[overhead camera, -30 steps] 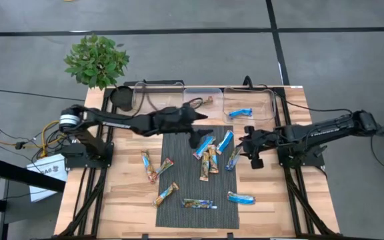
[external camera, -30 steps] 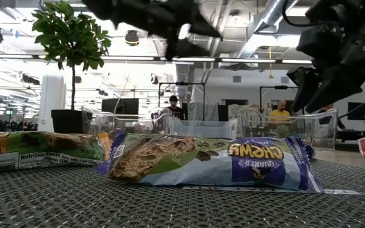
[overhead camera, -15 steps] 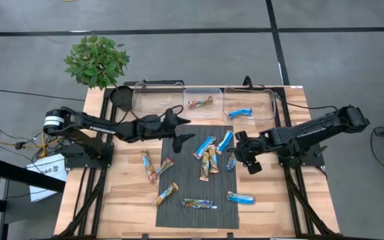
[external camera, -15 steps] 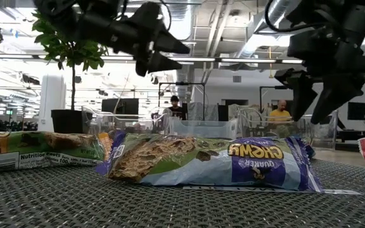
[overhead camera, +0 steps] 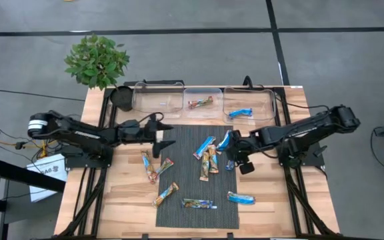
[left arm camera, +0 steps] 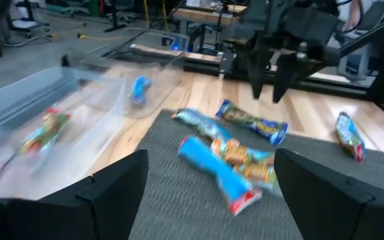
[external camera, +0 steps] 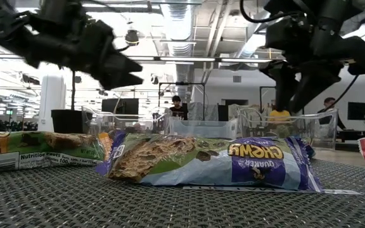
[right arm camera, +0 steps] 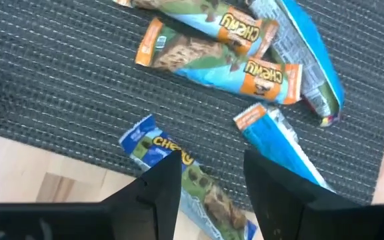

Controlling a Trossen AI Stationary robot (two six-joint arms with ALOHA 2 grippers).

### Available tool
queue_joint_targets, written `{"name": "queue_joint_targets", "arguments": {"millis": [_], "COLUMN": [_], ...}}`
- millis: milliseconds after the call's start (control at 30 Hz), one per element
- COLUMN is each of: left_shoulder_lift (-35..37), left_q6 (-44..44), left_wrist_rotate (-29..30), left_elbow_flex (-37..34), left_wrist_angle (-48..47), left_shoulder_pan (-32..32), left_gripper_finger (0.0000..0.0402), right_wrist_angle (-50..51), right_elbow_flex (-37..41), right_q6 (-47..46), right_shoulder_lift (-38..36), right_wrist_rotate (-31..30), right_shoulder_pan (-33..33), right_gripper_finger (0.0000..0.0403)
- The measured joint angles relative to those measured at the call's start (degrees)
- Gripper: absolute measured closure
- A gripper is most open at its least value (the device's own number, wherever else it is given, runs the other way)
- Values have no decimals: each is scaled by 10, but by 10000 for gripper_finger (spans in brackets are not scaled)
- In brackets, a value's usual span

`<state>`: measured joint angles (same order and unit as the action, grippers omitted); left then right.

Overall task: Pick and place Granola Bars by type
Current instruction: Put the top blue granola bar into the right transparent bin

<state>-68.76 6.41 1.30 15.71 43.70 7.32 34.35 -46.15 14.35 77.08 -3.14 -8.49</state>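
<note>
Granola bars (overhead camera: 209,157) scattered across dark mat (overhead camera: 199,200) and wooden table (overhead camera: 129,193). Right gripper (overhead camera: 235,155) hovers over blue bar at mat's right edge — fingers partly closed, empty. Left gripper (overhead camera: 167,135) spread, empty, at mat's left edge. Far side — clear bins (overhead camera: 204,95) holding two bars.

a: mat (overhead camera: 179,193)?
b: centre of table (overhead camera: 292,207); bars (overhead camera: 209,155) clustered on its right half, one (overhead camera: 199,203) near its front edge.
a: off the mat?
b: one bar (overhead camera: 155,167) left of it, two across its left edge, one (overhead camera: 241,197) right.
a: behind the mat?
b: three bins (overhead camera: 203,93) in a row; middle and right each hold one bar. plant (overhead camera: 97,61) at the table's left rear corner.
</note>
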Motion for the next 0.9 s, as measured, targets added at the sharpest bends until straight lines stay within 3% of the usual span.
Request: {"name": "queue_joint_targets", "arguments": {"millis": [367,900], "left_shoulder_lift": [209,339], "left_q6": [-37,-59], "left_wrist_rotate": [1,1], "left_elbow_flex": [-151,-151], "left_wrist_angle": [13,-177], "left_shoulder_pan": [2,1], "left_gripper_finger": [84,84], "right_wrist_angle": [0,0], "right_elbow_flex": [-7,-7], "right_q6": [-24,-24], "right_shoulder_lift": [3,3], "right_wrist_rotate": [-36,-45], "right_shoulder_pan": [0,17], "right_gripper_finger": [253,252]}}
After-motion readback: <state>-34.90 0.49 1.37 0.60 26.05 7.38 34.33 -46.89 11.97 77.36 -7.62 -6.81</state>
